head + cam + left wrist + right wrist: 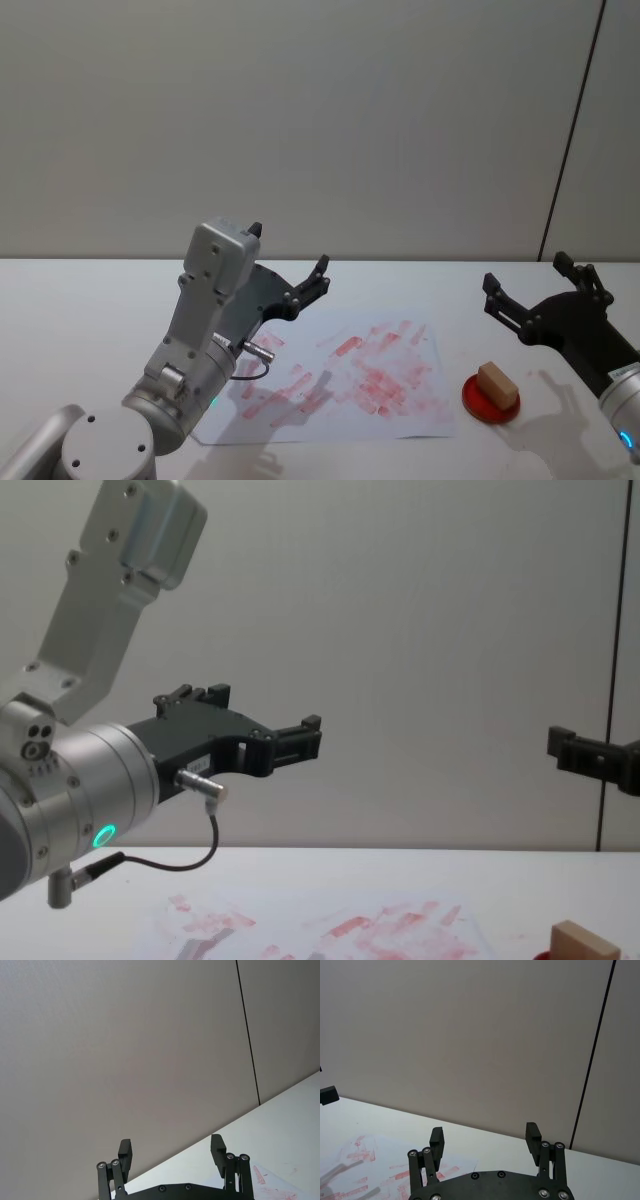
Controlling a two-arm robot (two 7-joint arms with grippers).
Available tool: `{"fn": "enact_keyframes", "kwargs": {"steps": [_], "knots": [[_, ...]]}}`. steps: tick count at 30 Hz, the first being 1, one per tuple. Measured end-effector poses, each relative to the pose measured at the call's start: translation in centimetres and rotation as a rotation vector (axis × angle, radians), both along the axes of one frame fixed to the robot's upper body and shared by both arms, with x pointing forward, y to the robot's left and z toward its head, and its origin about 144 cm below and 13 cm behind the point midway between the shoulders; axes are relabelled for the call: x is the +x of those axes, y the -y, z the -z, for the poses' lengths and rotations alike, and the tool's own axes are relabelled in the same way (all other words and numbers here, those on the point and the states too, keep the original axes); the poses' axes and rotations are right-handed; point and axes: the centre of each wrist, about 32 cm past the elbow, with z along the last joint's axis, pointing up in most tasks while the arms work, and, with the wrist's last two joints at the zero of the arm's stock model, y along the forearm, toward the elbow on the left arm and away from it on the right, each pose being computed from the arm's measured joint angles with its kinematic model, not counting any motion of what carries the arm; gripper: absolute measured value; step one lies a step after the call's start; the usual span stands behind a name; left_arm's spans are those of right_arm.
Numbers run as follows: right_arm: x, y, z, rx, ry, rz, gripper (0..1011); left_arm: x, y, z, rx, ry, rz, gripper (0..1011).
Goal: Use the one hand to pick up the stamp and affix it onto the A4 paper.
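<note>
The right pincer [527, 275] hangs wide open and empty above the surface [100, 300], up and beside the stamp [495, 381], seemingly poised to descend. That pale wooden block sits on the red ink pad [490, 410], probably inking, just right of the red-smeared paper [330, 420]. The left pincer [289, 249], also open and empty, idles over the paper.

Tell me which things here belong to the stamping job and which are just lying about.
Job: pale tan wooden block stamp; white A4 paper smeared red; open black right end effector, raised near the stamp; red round ink pad under the stamp.
Lying about: open left end effector, raised by the paper's left edge.
</note>
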Motion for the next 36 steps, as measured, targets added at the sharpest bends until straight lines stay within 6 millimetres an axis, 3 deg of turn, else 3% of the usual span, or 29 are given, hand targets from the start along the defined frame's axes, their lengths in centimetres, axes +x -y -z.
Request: {"fn": "enact_keyframes", "kwargs": {"steps": [14,36], "knots": [[-0.2,0.3,0.4,-0.016,-0.026,-0.028,1001,0.0,0.0,0.0,0.0,0.0,0.0,1002],[-0.8,2.8,3.3,-0.103,-0.176,-0.1,1001,0.0,0.0,0.0,0.0,0.0,0.0,1002]]}}
